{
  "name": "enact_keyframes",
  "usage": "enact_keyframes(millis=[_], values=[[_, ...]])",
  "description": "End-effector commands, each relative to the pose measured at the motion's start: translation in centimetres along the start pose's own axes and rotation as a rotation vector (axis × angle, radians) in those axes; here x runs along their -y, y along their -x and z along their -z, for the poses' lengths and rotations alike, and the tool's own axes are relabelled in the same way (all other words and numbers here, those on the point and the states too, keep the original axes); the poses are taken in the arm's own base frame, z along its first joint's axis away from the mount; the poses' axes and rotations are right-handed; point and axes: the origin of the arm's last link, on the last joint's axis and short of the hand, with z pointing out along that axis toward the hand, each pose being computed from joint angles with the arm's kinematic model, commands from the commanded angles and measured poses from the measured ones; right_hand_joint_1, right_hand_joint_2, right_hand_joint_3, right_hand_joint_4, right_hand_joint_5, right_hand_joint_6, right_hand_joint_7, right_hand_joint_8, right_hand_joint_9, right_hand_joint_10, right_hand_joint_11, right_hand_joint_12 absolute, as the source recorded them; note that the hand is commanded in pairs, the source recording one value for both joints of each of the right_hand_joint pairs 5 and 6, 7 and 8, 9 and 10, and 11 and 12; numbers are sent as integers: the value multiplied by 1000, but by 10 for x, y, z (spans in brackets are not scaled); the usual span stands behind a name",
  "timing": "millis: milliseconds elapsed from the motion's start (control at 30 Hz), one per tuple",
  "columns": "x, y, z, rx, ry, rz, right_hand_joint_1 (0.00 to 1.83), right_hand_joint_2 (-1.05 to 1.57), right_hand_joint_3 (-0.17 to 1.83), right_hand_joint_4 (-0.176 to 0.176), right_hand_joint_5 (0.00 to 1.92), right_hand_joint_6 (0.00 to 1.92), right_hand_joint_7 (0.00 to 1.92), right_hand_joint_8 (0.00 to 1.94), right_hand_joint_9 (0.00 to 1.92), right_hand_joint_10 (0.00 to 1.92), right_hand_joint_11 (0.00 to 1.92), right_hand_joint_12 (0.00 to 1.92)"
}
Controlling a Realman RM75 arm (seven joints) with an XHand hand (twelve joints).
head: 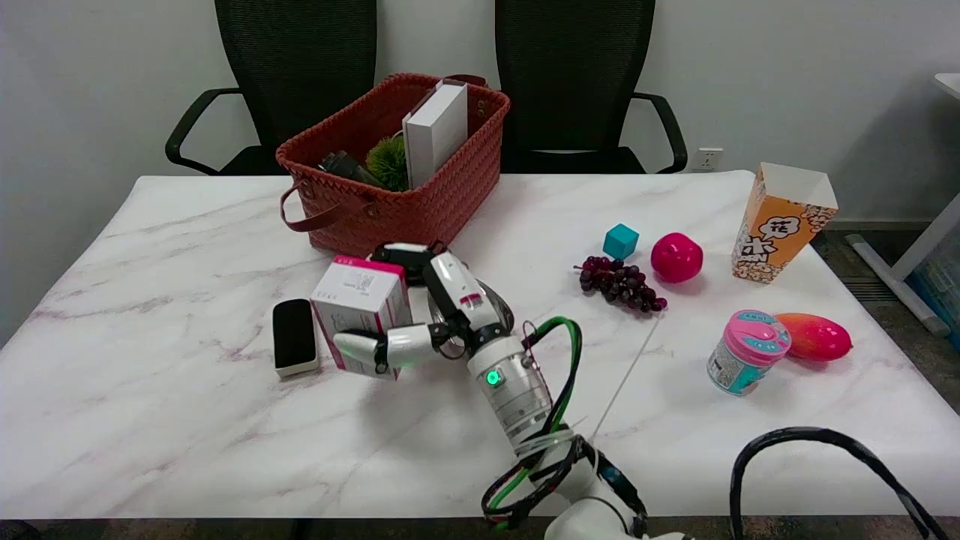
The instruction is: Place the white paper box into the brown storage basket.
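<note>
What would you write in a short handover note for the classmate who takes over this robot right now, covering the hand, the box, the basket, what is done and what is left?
Right hand: fingers wrapped around the white paper box, gripping it from its right side.
Box: white with pink edges, just in front of the brown basket, beside a black and white eraser. Whether it is lifted off the table cannot be told.
Basket: at the far side of the table, already holding a tall white box, a green ball and a dark item.
Done: box grasped.
Left: carry it over the near rim, release it inside, withdraw the hand.
</note>
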Motion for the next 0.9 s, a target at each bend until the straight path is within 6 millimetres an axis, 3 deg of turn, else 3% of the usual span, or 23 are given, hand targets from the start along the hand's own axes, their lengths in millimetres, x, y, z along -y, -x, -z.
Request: enact_keyframes(millis=[33,433,733,900], values=[[40,-74,-73,-31,-153,5,1118,567,634,0,868,868,1202,1202,1114,1114,826,826],[99,-166,-182,-31,-219,-69,1127,544,642,0,824,824,1188,1188,1109,1109,800,800],[126,-221,-243,-86,-215,-118,1125,537,666,0,828,828,1189,1189,1108,1108,792,792],[134,-239,-267,-97,-189,-147,1124,533,672,0,831,831,1191,1191,1105,1105,786,786]])
